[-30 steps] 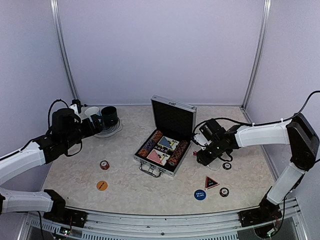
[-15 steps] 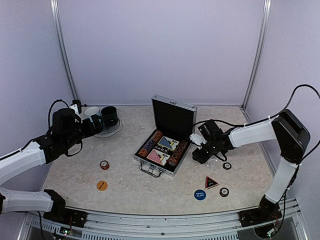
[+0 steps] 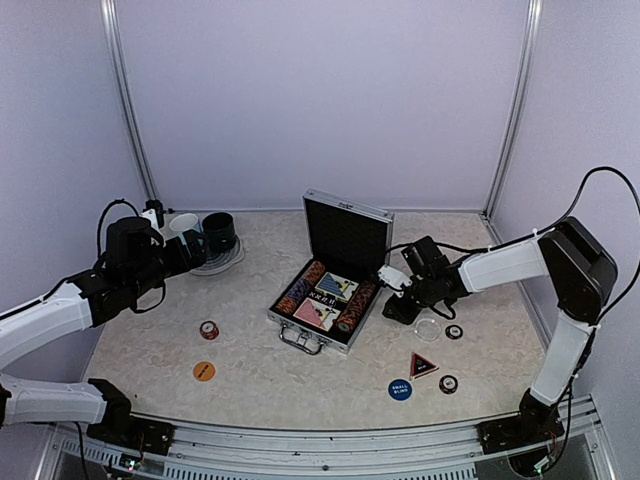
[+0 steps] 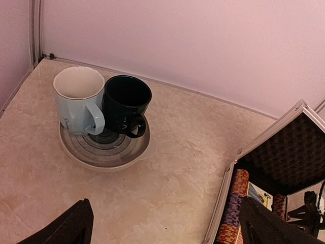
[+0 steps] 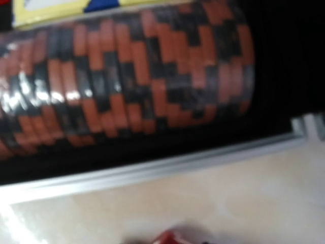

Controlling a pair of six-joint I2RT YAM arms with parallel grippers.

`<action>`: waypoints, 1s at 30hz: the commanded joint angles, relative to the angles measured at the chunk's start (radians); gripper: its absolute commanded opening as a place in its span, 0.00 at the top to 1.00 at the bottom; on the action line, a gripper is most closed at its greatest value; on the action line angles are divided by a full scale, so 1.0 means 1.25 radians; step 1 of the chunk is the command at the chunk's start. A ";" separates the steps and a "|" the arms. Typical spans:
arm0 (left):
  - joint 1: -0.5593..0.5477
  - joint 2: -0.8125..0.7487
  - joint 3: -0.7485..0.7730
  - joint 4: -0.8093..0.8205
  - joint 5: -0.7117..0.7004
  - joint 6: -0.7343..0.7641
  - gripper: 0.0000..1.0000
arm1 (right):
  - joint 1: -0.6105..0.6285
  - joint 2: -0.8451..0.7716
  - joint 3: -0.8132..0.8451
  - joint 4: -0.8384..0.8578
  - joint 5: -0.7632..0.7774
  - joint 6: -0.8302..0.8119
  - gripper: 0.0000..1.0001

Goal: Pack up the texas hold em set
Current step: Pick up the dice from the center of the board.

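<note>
- While the square case (image 3: 322, 338) lies open near the middle of the marbled table (image 3: 270, 385), its lid (image 3: 348, 238) stands upright at the far edge. Ribbed silver metal frames both halves, and the lid's black lining shows a dimpled foam texture in the left wrist view.
- Chip rows (image 3: 299, 288) fill the tray's left and right channels as cylinders lying on their sides. The right row, seen close up in the right wrist view, is banded in glossy orange and black blocks.
- Two card decks (image 3: 336, 288), flat rectangles, sit between the rows; one has a blue and yellow face, the other is pinkish.
- Right gripper (image 3: 398, 306): low beside the case's right wall, just outside the aluminium rim (image 5: 152, 170). Whether it is parted or clenched cannot be told, as its own camera shows only chips, rim and table. A blurred red shape (image 5: 170, 237) sits at that view's lower edge.
- Left gripper (image 4: 165, 216): released, its dark fingers (image 4: 76, 226) spread wide. It hangs over the table near the plate and grasps nothing.
- Loose pieces on the table:
  - left of the case, an orange round button (image 3: 204, 371) and a small red-rimmed disc (image 3: 209, 329);
  - to its right front, a blue round button (image 3: 400, 390), a red-edged triangle marker (image 3: 423, 365) and two small round discs (image 3: 448, 383).
- Light-blue mug (image 4: 76, 101) and dark glazed mug (image 4: 127, 101) stand touching on a ringed grey plate (image 4: 106, 155) at the far left.
</note>
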 commanded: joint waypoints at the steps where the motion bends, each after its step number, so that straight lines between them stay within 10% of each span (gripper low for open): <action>1: -0.003 0.001 0.015 0.018 -0.011 0.009 0.01 | -0.007 0.023 0.010 0.010 -0.029 -0.020 0.69; 30: -0.003 -0.014 0.001 0.018 -0.008 -0.001 0.01 | 0.160 -0.113 0.083 -0.085 0.006 0.070 0.82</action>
